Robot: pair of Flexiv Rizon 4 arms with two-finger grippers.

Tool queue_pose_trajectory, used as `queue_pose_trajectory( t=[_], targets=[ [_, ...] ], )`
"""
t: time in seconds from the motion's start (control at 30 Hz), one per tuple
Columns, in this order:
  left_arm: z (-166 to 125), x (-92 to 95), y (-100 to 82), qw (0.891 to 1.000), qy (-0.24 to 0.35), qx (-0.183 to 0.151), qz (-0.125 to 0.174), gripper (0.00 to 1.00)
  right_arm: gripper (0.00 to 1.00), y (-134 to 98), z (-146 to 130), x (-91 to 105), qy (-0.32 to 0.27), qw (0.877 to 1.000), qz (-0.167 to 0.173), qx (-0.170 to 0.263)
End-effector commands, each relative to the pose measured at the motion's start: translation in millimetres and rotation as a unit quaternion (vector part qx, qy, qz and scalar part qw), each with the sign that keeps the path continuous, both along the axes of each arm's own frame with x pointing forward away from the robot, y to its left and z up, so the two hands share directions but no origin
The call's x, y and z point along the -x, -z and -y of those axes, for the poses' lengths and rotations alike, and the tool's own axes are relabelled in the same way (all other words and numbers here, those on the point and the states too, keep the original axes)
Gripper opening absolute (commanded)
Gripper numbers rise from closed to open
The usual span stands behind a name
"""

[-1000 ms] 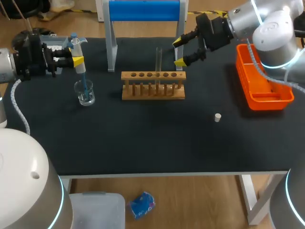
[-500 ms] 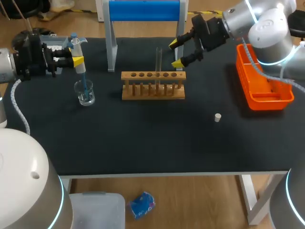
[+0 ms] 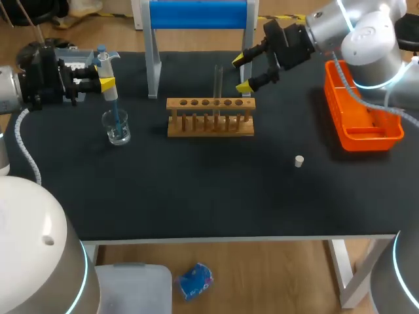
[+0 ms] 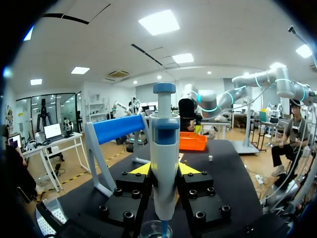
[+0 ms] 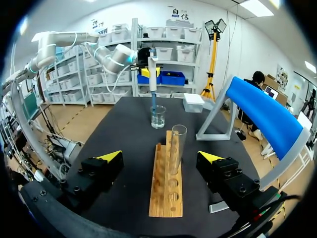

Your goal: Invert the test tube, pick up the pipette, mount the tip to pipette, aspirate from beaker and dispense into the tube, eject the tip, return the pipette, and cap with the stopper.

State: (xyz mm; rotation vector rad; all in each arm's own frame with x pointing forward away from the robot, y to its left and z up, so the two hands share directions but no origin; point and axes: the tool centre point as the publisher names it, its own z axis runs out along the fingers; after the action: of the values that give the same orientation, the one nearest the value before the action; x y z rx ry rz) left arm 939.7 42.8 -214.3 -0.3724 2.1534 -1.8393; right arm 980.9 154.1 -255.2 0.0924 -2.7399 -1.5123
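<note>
The left arm (image 3: 16, 88) comes in level from the left edge, and the left gripper (image 3: 105, 73) is clamped on an upright pipette (image 3: 112, 98). The right arm (image 3: 366, 39) enters from the far right corner. The right gripper (image 3: 241, 72) points leftward with its fingers spread wide.

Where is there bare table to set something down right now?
The wide front strip of table, from the rack to the near edge, is bare except the small stopper. Also between beaker and rack. Crowded behind the rack: tube, right claw, blue stand.
</note>
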Motion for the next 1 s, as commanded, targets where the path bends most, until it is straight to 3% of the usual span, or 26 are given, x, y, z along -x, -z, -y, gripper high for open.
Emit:
queue_pose_trajectory(
  t=[0.03,0.53,0.67,1.0],
  targets=[
    [0,1.5,-1.2,1.0,0.0,0.0,0.002,0.0,1.0,0,0,-1.3,-0.002,1.0,-0.001,0.0],
    [1,7.1,-25.1,1.0,0.002,-0.01,0.011,0.0,1.0,0,0,-1.3,-0.002,1.0,-0.001,0.0],
    [1,6.5,-30.6,1.0,0.005,0.003,0.015,0.0,1.0,0,0,-1.3,-0.002,1.0,-0.001,0.0],
    [2,7.4,-30.6,1.0,0.005,-0.002,0.017,0.0,1.0,0,0,-1.3,-0.002,1.0,-0.001,0.0]
  ],
)
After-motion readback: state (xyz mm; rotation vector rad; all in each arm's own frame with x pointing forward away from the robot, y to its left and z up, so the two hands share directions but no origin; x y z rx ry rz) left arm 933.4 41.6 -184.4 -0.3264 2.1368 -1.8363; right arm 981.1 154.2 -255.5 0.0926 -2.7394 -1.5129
